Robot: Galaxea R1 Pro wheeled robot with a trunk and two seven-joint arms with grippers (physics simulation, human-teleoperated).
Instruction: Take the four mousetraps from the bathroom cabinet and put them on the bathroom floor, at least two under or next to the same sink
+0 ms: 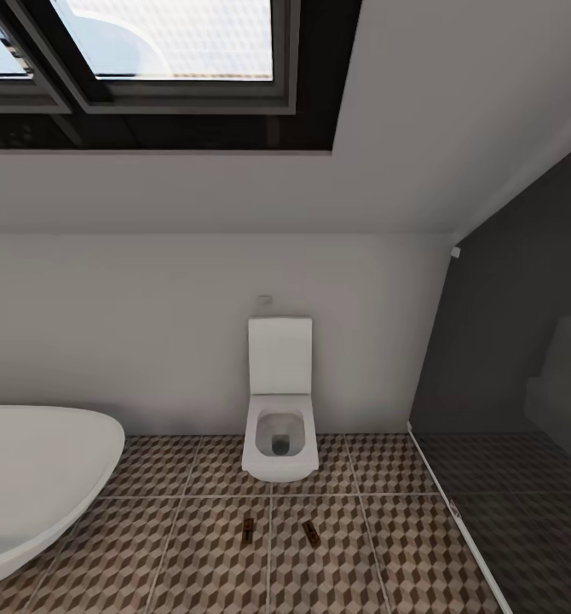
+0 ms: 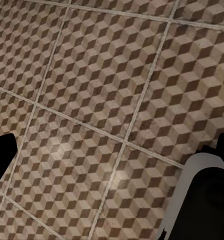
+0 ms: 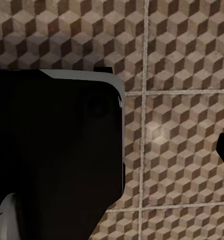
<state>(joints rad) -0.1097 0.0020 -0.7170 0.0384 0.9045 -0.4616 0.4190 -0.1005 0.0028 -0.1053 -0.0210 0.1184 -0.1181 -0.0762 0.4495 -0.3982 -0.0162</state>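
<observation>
Head view: two mousetraps (image 1: 248,530) (image 1: 311,534) lie flat on the floor (image 1: 183,546), lower center, just before the white toilet (image 1: 279,426), near each other but apart. Bathtub (image 1: 30,477) at lower left, window (image 1: 149,51) at upper left. No readable writing. Wrist views show tile past dark gripper parts; can't tell either claw's state.

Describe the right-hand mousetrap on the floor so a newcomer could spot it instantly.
Find the white toilet against the back wall. On the patterned floor tiles in front of it lie two small brown mousetraps; yours lies nearer the dark shower area, angled, while its neighbour lies nearer the bathtub.
</observation>
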